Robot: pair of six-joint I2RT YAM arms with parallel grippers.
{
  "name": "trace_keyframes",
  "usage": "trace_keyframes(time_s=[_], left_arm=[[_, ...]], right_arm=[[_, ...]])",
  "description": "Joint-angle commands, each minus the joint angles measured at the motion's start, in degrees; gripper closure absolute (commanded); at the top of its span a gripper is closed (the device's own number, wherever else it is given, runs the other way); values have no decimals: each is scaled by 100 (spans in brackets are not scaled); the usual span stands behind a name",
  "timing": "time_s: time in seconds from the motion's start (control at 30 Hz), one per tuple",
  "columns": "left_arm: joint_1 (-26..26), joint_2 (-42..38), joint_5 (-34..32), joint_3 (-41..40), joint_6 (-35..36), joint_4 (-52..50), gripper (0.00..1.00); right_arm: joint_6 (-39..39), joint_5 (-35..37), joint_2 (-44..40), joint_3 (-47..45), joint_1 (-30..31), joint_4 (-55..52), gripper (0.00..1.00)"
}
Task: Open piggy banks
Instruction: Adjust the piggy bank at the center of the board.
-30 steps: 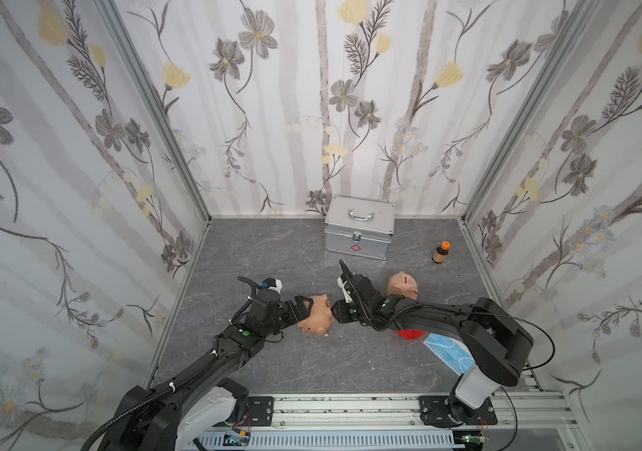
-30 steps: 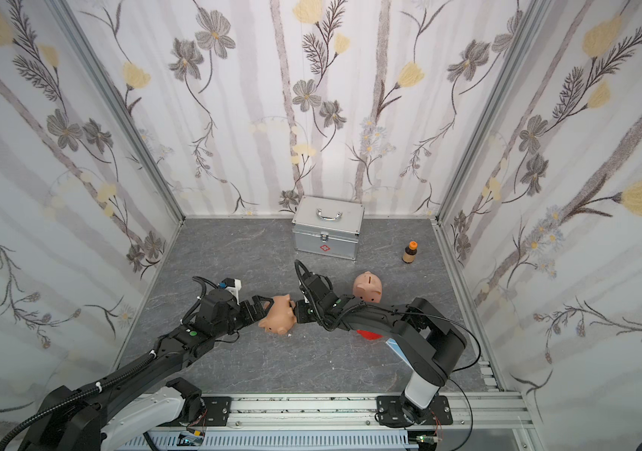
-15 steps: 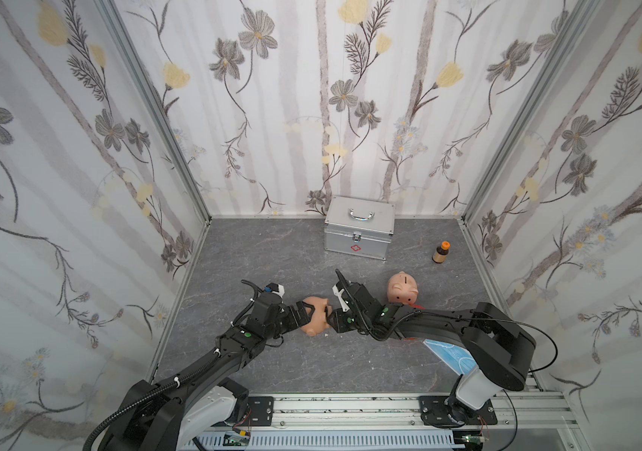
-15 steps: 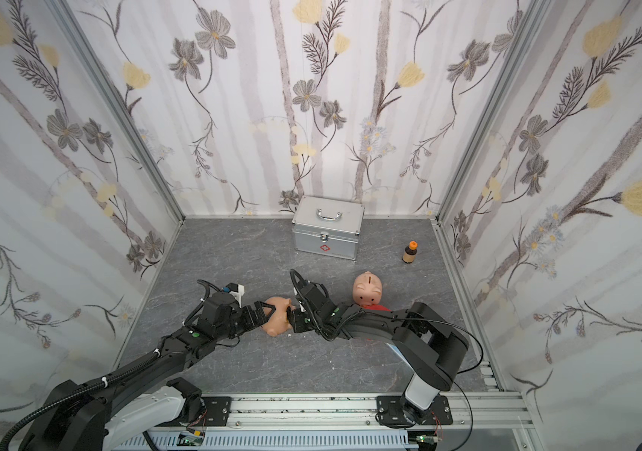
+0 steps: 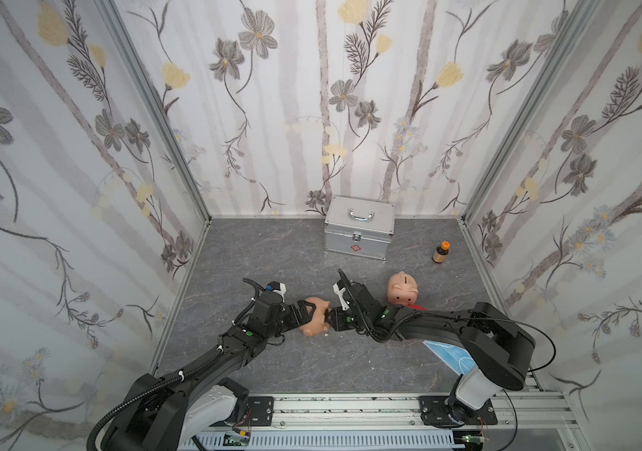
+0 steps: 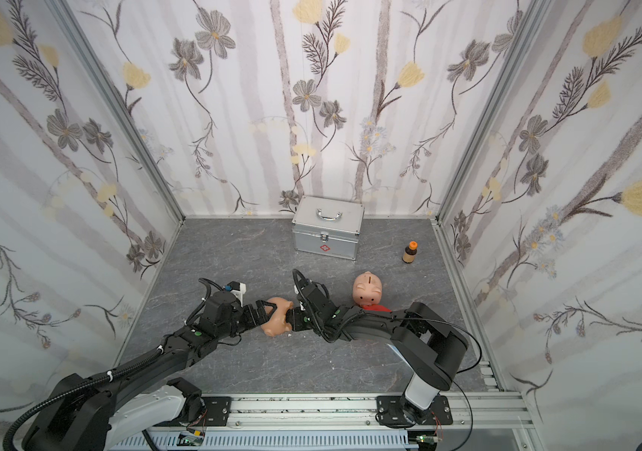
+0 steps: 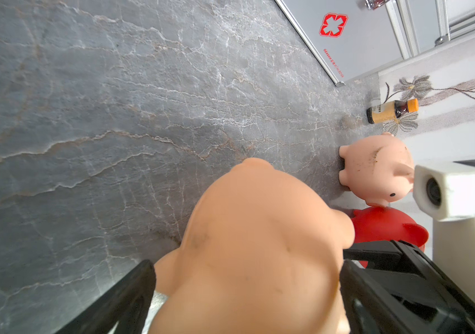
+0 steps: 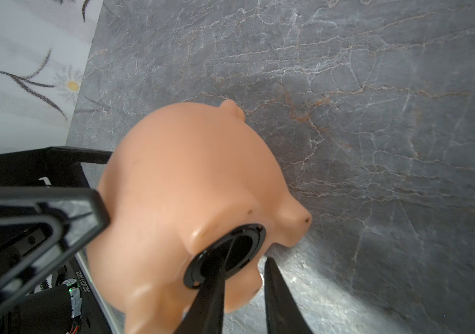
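We found the left gripper (image 5: 304, 311) spread wide and clamped on a peach piggy bank (image 5: 314, 325). It was tipped underside-out near the middle of the bench (image 5: 272, 250), towards the front edge. The right gripper (image 8: 247, 258) stood narrow, one jaw set in the black plug (image 8: 242, 245); we could not confirm a grip. A second peach piggy bank (image 5: 401, 287) and the red piggy bank (image 5: 415, 307) sat touching towards the right edge.
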Motion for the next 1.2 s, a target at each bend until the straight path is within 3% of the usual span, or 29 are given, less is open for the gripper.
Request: trace_keyframes(time_s=[0.0,0.3,0.63,1.17], left_arm=[[-1,100,-12,-5,121,267,0],[-1,520,5,-17,71,601,0],[58,648,-371,70,102,447,0],[68,781,-42,6,75,688,0]], right_arm=[[130,-145,31,-26,-1,428,75],[388,-534,131,-190,-76,1093,77],[671,-487,328,-255,-457,1461,77],[605,-642,235,-353,-269,1511,78]])
